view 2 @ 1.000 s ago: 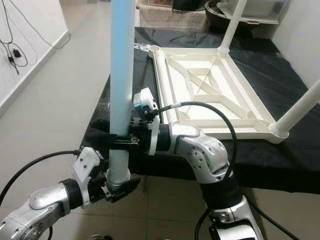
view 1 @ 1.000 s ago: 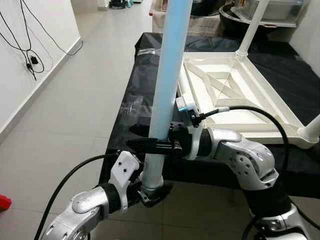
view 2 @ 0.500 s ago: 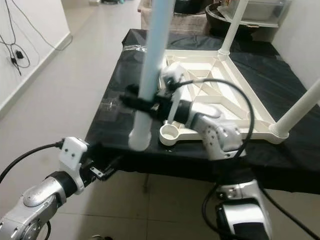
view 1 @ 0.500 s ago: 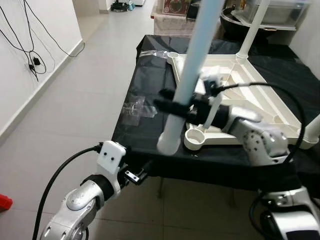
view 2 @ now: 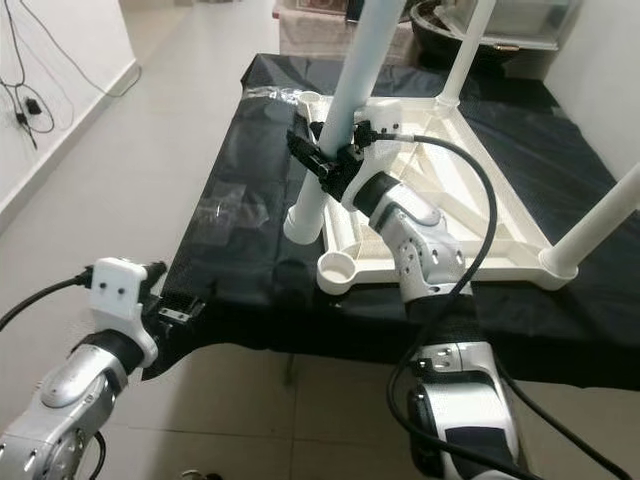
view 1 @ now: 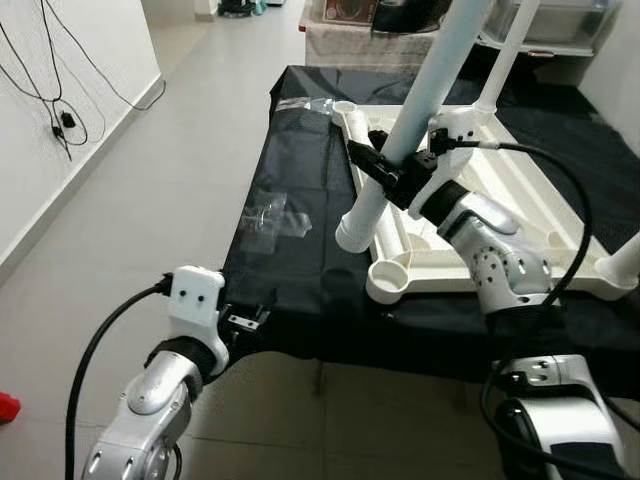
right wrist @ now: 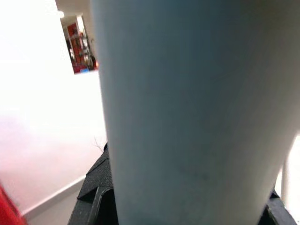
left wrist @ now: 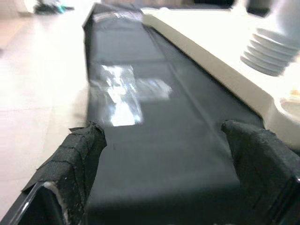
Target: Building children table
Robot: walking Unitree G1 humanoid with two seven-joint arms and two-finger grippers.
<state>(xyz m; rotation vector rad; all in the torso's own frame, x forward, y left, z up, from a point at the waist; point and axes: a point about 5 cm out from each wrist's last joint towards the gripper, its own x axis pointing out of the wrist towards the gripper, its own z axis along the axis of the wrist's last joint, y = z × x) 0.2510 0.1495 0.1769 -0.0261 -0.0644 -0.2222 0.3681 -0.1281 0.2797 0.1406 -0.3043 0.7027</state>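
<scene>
The right tool (view 1: 385,172) is clenched on a white table leg (view 1: 410,125), tilted, threaded end down beside the upturned tabletop (view 1: 520,195). The left tool (view 1: 248,322), released, hovers at the black-draped counter (view 1: 290,270) edge.

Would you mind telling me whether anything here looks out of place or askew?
The table leg, clamped in the right gripper, tilts, its threaded end hanging beside the empty corner socket. A clear plastic wrapper lies loose on the black cloth.

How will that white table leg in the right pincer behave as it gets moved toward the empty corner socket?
The table leg looks stiff: it stays straight though tilted. The right pincer grips low, most of its length above, so the top may swing. Its smooth round surface could slip or twist. The corner socket sits near.
</scene>
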